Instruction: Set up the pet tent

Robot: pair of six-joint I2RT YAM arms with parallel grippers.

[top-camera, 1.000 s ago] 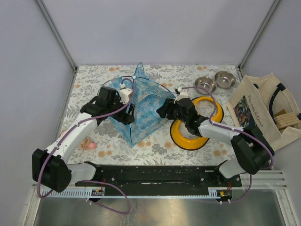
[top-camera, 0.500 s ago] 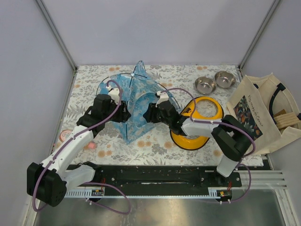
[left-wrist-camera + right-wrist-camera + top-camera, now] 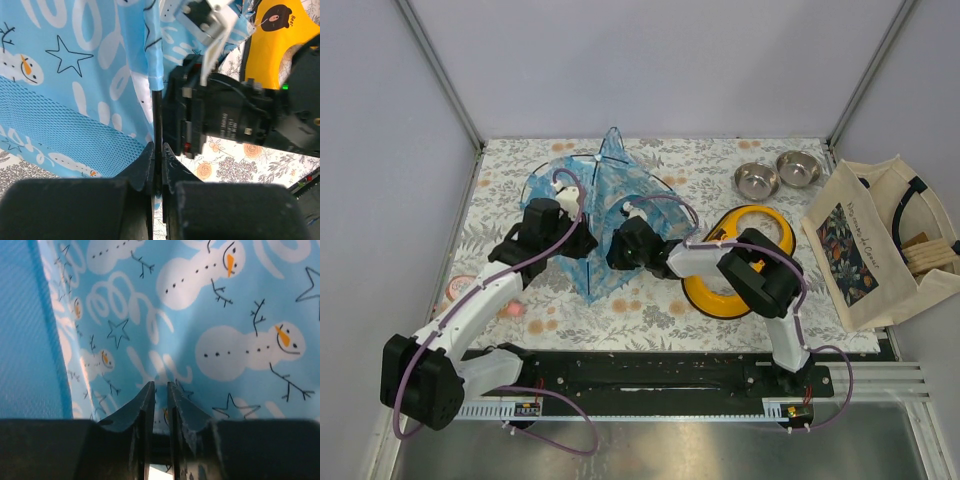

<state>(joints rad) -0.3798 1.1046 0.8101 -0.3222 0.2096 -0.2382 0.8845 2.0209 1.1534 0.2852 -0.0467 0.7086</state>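
Over the last half second the right claw point(image 3: 158, 387) had pushed further left into the pet tent point(image 3: 615, 190), which had shifted slightly left. The tent stood left of the worktop's point(image 3: 650, 310) centre, its peak toward the far edge, with snowman print and mesh panels creased. The left arm reached in from the left, its claw point(image 3: 157, 150) clamped on a thin black pole point(image 3: 157, 115). The right arm folded sharply leftward, its claw narrow against the printed fabric. Whether it pinched a fold could not be told.
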